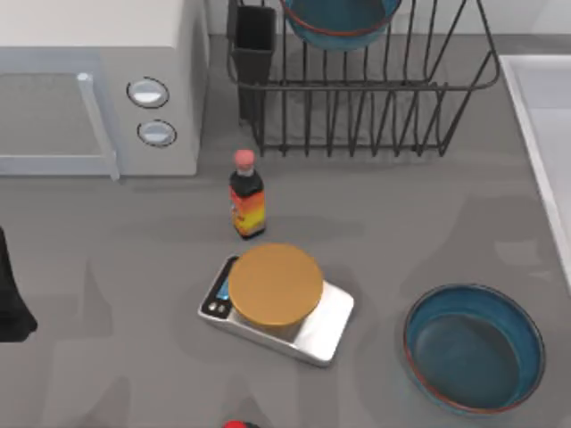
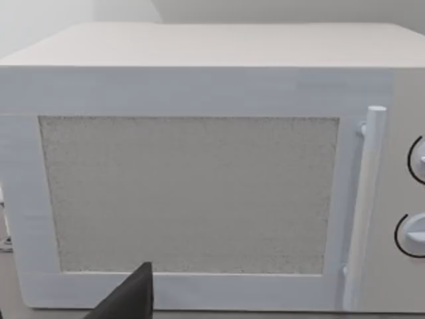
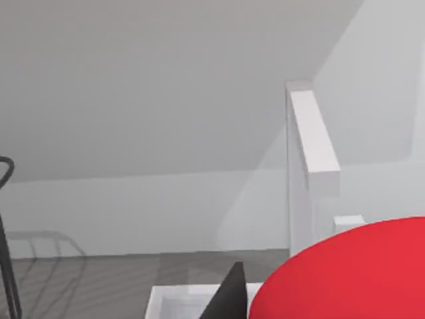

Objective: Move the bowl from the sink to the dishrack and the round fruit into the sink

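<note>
Round fruit (image 3: 352,272) looms beside, perhaps within, the right claw (image 3: 265,299), above the sink (image 3: 166,302).

glazed glossy bowl (image 1: 473,357); black wire dishrack (image 1: 357,107)

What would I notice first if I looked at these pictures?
Probably the big orange disc on the silver kitchen scale in the middle of the grey table, with a red-capped sauce bottle just behind it. A dark-blue bowl sits on the table at the right, and another blue bowl rests in the black dishrack at the back. In the right wrist view, a bright red ball looms close.
</note>
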Available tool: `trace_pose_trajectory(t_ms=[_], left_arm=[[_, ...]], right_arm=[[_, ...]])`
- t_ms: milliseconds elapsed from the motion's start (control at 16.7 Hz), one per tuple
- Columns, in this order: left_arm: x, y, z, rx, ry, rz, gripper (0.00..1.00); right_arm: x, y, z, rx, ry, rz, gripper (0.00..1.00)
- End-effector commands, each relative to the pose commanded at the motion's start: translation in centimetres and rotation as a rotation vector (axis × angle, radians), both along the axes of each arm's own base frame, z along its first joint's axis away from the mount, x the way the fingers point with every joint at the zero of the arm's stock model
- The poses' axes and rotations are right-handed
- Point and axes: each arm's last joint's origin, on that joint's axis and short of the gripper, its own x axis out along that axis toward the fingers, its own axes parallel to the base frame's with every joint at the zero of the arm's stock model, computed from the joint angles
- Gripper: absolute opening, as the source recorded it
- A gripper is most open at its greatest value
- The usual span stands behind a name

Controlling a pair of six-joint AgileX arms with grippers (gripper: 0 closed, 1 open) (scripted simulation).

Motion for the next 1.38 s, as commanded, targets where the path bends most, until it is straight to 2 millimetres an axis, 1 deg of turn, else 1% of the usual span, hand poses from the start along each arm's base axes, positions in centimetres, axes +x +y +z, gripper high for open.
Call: trace_pose_trajectory(t_ms=[120, 300, 660, 780, 900, 1080, 1260, 1380], left_arm=[[0.0, 0.0, 0.0, 0.000, 0.000, 0.000, 1.00], [0.0, 0.0, 0.0, 0.000, 0.000, 0.000, 1.00], [0.0, 0.0, 0.0, 0.000, 0.000, 0.000, 1.00], [0.0, 0.0, 0.0, 0.000, 0.000, 0.000, 1.00], [0.0, 0.0, 0.0, 0.000, 0.000, 0.000, 1.00], [0.0, 0.0, 0.0, 0.000, 0.000, 0.000, 1.00], [0.0, 0.0, 0.0, 0.000, 0.000, 0.000, 1.00], [0.0, 0.0, 0.0, 0.000, 0.000, 0.000, 1.00]], right_arm=[[-1.3, -1.2, -0.4, -0.053, -0.050, -0.038, 0.00], [-2.3, -2.0, -0.8, -0.090, -0.078, -0.066, 0.00], [-2.2, -1.9, -0.9, -0.087, -0.075, -0.064, 0.00], [-2.0, -2.2, -1.6, -0.086, -0.073, -0.067, 0.00], [-1.5, -2.5, -3.2, -0.084, -0.068, -0.068, 0.00], [-0.9, -3.0, -6.9, -0.084, -0.067, -0.065, 0.00], [-1.0, -2.9, -10.8, -0.090, -0.080, -0.065, 0.00], [-1.5, -2.6, -12.9, -0.094, -0.087, -0.065, 0.00]])
